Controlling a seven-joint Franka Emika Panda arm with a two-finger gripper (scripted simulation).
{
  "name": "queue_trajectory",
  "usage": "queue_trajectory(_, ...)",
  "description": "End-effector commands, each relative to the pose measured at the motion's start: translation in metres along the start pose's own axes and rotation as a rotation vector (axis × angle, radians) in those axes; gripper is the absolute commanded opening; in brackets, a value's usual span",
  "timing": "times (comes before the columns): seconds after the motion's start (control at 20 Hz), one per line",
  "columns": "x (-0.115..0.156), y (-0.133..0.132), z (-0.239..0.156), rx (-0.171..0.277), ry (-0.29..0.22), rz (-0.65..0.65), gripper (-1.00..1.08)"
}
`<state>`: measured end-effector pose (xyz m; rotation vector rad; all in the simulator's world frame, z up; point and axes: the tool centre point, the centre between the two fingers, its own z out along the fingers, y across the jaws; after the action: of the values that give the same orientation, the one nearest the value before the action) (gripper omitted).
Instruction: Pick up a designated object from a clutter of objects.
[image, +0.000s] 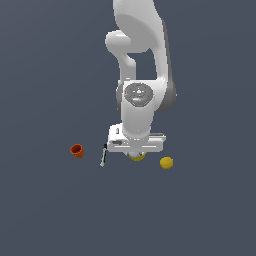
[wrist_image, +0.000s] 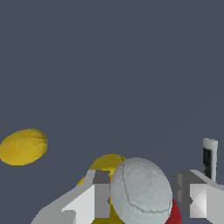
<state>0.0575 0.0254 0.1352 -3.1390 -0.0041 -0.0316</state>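
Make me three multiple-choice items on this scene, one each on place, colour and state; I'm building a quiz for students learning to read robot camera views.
1. Where is the white ball?
A. between the gripper fingers
B. inside the orange cup
C. beside the marker

2. What colour is the lemon-like ball?
A. red
B. yellow
C. blue

3. How does the marker rest in the exterior view?
A. hanging in the air
B. standing in the cup
C. lying on the floor

Answers: 1 A, the wrist view shows a finger on each side of it. 2 B, yellow in both views. 3 C, it lies flat, apart from the cup.
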Motion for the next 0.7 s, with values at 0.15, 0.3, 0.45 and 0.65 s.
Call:
queue_trajectory(0.15, -0.005, 0.028, -0.061, 0.001, -0.004, 0.000, -1.00)
queue_trajectory(0.3, -0.008, 0.043, -0.095, 0.001, -0.006, 0.000, -1.00)
queue_trajectory(0.45, -0.010, 0.058, -0.128, 0.001, -0.009, 0.000, -1.00)
queue_trajectory(0.65, -0.012, 0.078, -0.171, 0.000, -0.012, 0.000, -1.00)
